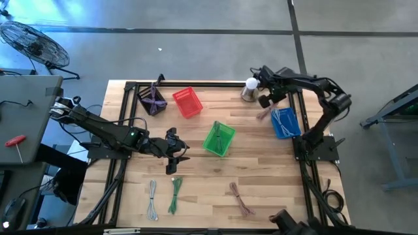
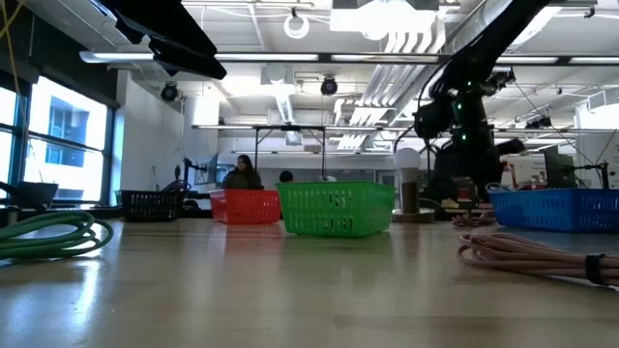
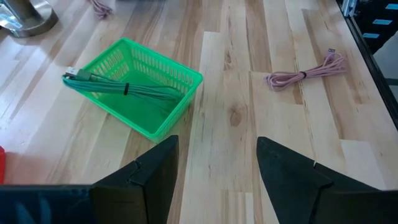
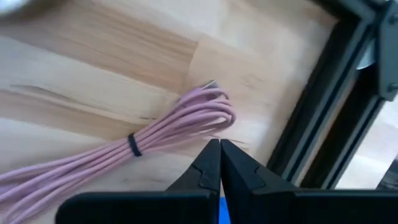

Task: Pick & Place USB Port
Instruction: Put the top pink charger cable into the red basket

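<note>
From above, the left gripper (image 1: 175, 158) hangs over the table's middle near the green basket (image 1: 219, 139); the right gripper (image 1: 264, 99) sits at the far edge by the blue basket (image 1: 285, 123).

At table height, 1 pink USB cable (image 2: 527, 254) lies coiled in front.

The left wrist view shows its jaws half open and empty.

Only the right wrist view shows its jaws pressed together, empty, above another pink bundle (image 4: 124, 152). It looks light and floppy; grip at the tie.

Coiled cables lie flat on the wood — one green bundle (image 3: 121, 90) inside the green basket (image 3: 180, 99), a pink one (image 3: 306, 73) nearby.
</note>
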Available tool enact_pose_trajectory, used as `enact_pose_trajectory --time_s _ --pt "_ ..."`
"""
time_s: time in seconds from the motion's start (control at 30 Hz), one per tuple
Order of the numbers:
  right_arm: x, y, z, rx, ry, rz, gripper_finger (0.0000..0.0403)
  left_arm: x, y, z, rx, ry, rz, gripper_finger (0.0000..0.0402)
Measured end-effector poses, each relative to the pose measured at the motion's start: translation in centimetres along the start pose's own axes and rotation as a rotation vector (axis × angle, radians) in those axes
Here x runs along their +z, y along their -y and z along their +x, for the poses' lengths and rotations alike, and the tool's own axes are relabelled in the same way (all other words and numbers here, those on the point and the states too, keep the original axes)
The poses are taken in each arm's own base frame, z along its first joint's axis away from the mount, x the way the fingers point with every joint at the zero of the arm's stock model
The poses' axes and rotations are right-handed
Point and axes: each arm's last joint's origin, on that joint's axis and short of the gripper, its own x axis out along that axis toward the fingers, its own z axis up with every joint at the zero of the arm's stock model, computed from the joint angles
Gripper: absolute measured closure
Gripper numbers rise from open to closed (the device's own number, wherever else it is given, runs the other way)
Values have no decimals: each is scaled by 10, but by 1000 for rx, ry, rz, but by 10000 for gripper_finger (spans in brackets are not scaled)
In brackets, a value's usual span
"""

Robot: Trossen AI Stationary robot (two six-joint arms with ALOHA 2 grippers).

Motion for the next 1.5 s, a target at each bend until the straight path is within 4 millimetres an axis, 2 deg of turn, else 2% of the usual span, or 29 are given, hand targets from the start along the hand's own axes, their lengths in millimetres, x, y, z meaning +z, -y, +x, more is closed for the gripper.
enact_pose_trajectory --time_s 0.3,0.5,0.63,0.83,1.13,1.27,1.5 --pt "-17 12 -42 37 154 4 403 0 0 0 0 0 0 190" --pt "-30 8 -67 136 257 -105 400 0 0 0 1 -1 0 190" --pt "-35 0 -79 242 319 -156 383 0 0 0 1 -1 0 190" --pt "-45 -20 -86 313 332 -390 338 0 0 0 1 -1 -1 190" --pt "-52 -38 -92 239 407 -664 245 0 0 0 1 -2 0 190" --pt "-55 -43 -93 214 427 -815 231 0 0 0 2 -3 3 190" --pt "-59 -50 -96 130 469 -1034 232 0 0 0 3 -3 28 190"
